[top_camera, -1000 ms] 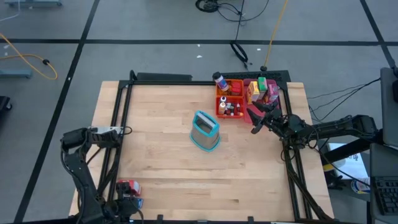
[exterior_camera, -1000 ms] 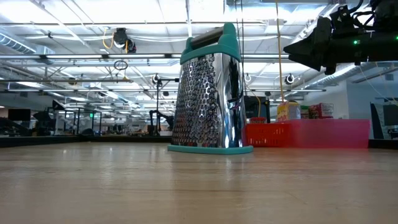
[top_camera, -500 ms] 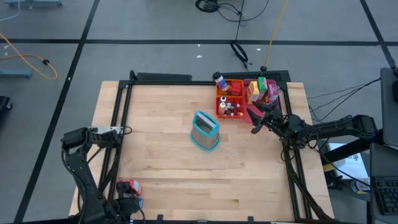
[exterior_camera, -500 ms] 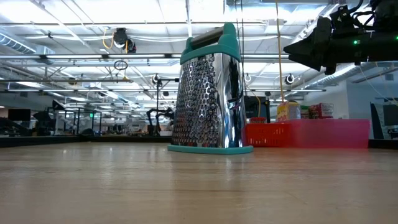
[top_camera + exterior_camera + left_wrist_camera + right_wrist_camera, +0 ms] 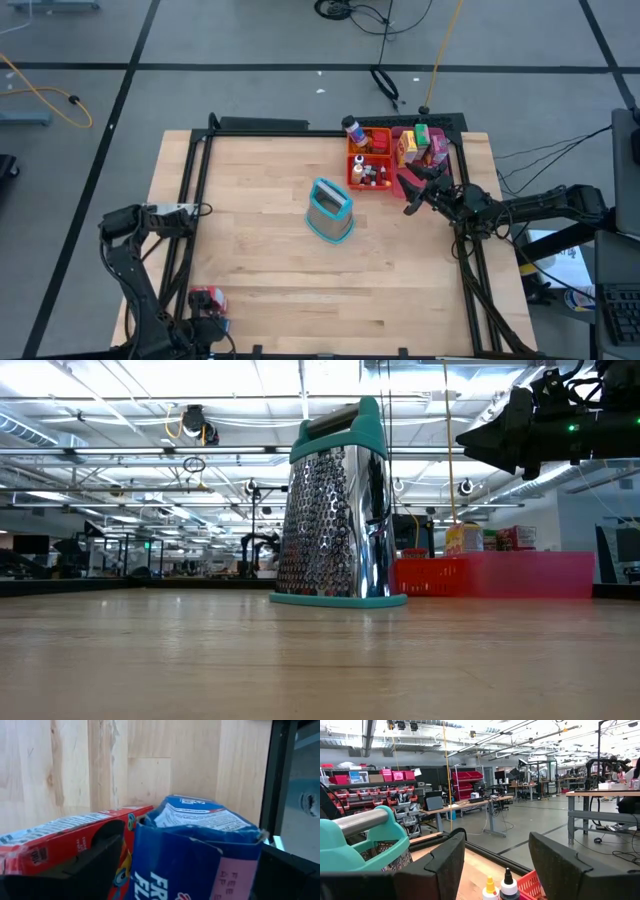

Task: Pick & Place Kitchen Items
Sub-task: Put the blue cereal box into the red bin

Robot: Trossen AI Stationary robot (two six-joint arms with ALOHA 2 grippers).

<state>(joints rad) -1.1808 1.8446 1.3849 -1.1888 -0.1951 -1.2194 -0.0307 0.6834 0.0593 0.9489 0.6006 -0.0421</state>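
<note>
Near the table's near left corner, a red box (image 5: 207, 297) and a blue box (image 5: 216, 325) lie under my left gripper (image 5: 208, 322). The gripper points down and is open. In the left wrist view the blue box (image 5: 200, 850), its top edge crumpled, fills the gap between the fingers. The red box (image 5: 55, 837) lies beside it, partly behind one finger (image 5: 95, 862). My right gripper (image 5: 412, 192) hangs open in the air beside the trays with nothing between its fingers. Small bottles (image 5: 372, 173) stand in the orange tray (image 5: 357, 165), and small boxes (image 5: 420, 145) in the pink tray (image 5: 404, 187). My left gripper stands from above with one finger on either side of the blue box (image 5: 150, 870). Whether the fingers touch that box or the red one beside it, I cannot tell.
A teal and steel box grater (image 5: 330, 210) stands upright mid-table, left of the trays; it looms large in the low view (image 5: 335, 500). A black frame (image 5: 190, 200) runs along the table's edges. Bare wood lies between the grater and the left arm.
</note>
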